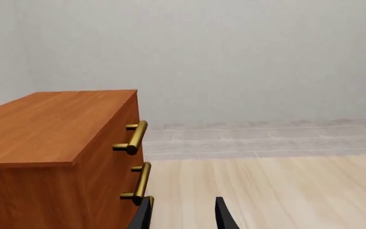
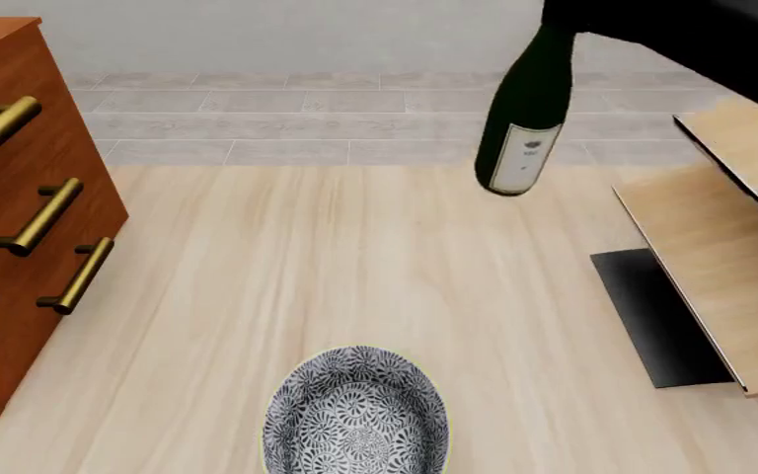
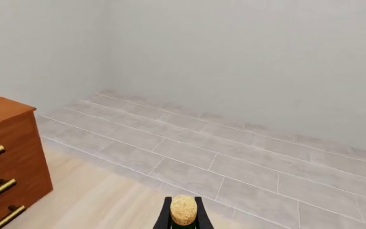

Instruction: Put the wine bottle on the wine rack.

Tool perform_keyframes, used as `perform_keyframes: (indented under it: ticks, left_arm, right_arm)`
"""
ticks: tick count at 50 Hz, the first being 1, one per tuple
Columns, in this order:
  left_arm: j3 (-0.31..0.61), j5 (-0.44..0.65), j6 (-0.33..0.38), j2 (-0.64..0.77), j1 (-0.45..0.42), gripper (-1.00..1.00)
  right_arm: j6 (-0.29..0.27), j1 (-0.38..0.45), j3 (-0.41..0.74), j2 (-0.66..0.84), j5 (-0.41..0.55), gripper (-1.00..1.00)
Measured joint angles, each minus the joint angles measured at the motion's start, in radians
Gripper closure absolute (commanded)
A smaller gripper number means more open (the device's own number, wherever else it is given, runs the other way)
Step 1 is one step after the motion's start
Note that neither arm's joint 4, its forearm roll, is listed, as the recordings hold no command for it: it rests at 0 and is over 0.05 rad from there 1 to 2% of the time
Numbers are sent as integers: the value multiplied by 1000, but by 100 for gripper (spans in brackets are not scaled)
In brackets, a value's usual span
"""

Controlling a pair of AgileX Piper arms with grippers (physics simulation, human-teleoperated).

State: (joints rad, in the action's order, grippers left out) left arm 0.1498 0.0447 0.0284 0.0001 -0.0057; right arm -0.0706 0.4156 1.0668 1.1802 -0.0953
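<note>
Bowl (image 2: pixel 356 415) shows only from front; cork (image 3: pixel 184 210) only right wrist.

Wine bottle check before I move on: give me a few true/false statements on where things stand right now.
1. The wine bottle is lifted off the table, held by the right gripper. True.
2. The bottle already rests on the wine rack. False: it hangs to the left of the rack, apart from it.
3. The left gripper holds a cabinet handle. False: it is open and holds nothing, beside the cabinet.
4. A patterned bowl sits at the table's near edge. True.
</note>
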Motion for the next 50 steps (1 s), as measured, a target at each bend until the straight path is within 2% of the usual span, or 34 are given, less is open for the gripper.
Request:
perform_keyframes:
  ticks: [12,23,33,50]
  left_arm:
    - [3,-2,-12,0,-3,-100]
    - [1,-5,-22,0,-10,-100]
    - [-4,-10,-28,0,-15,-100]
    - [-12,-19,-33,0,-22,-100]
  right_arm:
    - [71,-105,101,-64,179,100]
    - [207,-192,221,-66,372,100]
    - [315,-291,310,-50,509,100]
    - [488,-503,373,-3,644,100]
